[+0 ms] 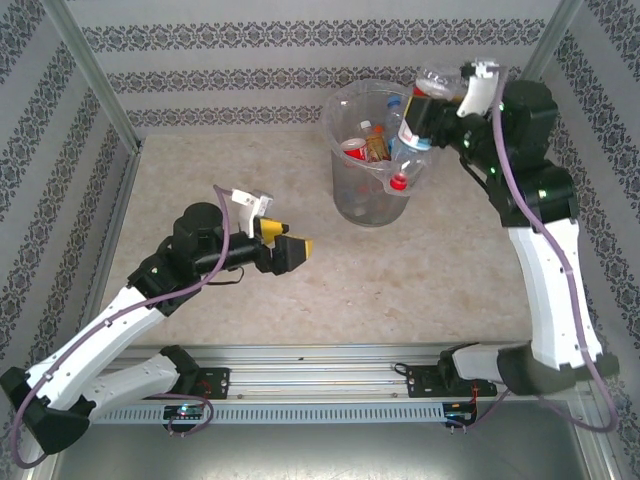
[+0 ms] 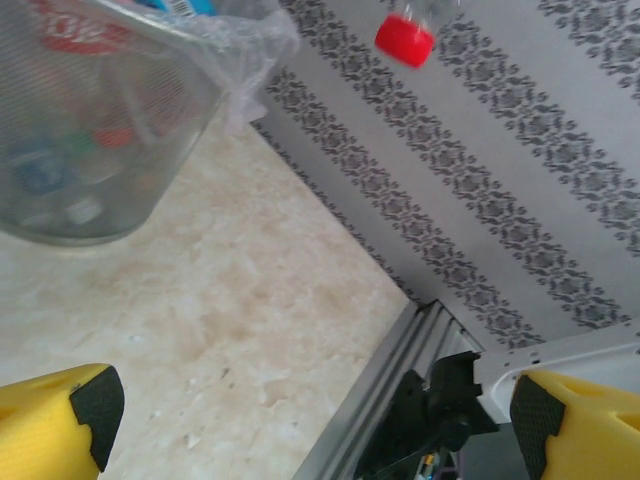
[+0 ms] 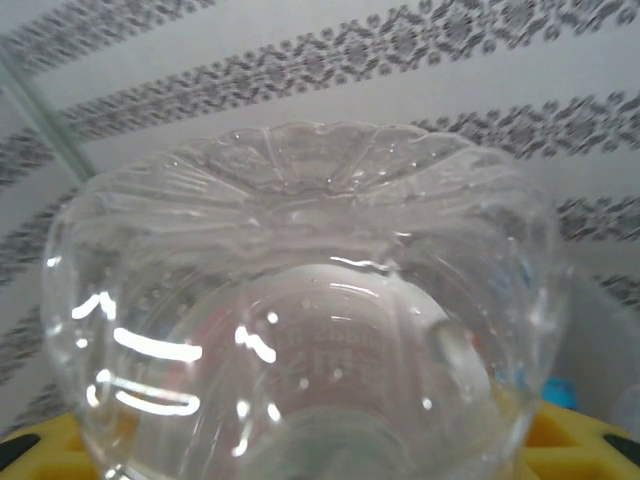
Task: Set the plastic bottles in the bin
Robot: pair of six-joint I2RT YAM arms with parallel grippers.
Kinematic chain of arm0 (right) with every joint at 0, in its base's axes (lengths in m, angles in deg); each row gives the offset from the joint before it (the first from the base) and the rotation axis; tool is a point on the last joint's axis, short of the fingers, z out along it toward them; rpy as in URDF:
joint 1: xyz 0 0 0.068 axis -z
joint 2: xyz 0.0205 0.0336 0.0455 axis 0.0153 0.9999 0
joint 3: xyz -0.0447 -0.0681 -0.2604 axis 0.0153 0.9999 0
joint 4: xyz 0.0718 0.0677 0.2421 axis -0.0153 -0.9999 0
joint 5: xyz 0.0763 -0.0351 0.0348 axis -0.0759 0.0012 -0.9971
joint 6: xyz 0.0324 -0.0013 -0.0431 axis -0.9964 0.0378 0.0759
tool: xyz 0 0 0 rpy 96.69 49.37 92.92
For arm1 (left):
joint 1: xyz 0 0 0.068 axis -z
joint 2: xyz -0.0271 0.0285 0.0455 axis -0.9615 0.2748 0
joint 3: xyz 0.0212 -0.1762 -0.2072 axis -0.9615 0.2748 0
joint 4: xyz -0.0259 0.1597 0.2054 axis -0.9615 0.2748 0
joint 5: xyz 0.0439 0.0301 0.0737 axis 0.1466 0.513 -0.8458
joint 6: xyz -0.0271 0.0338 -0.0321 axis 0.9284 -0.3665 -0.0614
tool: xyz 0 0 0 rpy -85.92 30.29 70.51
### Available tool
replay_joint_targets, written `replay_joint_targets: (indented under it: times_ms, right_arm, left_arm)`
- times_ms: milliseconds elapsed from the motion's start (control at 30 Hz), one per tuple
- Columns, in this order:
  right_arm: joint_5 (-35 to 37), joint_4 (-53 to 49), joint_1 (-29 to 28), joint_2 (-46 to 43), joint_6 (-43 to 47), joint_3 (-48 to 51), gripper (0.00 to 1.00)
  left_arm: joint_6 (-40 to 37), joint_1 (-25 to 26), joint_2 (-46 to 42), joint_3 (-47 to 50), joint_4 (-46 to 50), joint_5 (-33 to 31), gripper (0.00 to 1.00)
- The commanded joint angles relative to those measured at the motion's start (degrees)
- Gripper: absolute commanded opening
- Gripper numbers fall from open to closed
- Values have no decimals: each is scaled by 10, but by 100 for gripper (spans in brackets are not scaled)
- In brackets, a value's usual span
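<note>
Right end effector (image 1: 436,100) grips a bottle (image 1: 412,128) cap-down over the bin (image 1: 360,205) rim, evidently positioned for release among bottles (image 1: 366,142) already inside. Left end effector (image 1: 284,238) hovers wide open, empty, above the counter (image 1: 420,280).

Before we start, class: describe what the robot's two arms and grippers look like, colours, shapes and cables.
The left arm and right arm have smooth white shells joined by black rounded joints, each trailed by a thin lilac cable. The left gripper and right gripper carry blocky yellow fingers with black pads, plus a white wrist bracket.
</note>
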Motion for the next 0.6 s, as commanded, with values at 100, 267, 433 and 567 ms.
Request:
replay_joint_targets:
  times_ms: [100, 267, 433, 567]
  right_arm:
    - [85, -66, 14, 144, 71, -162, 54]
    - [86, -107, 13, 259, 92, -289, 54]
    - [81, -190, 15, 367, 108, -425, 54]
    - [74, -210, 13, 399, 113, -440, 55]
  left_arm:
    - [-35, 4, -22, 6, 77, -55, 100]
    - [-35, 4, -27, 13, 84, -72, 100]
    - [-58, 4, -24, 1, 119, -99, 100]
    - [-71, 4, -22, -4, 144, -116, 100]
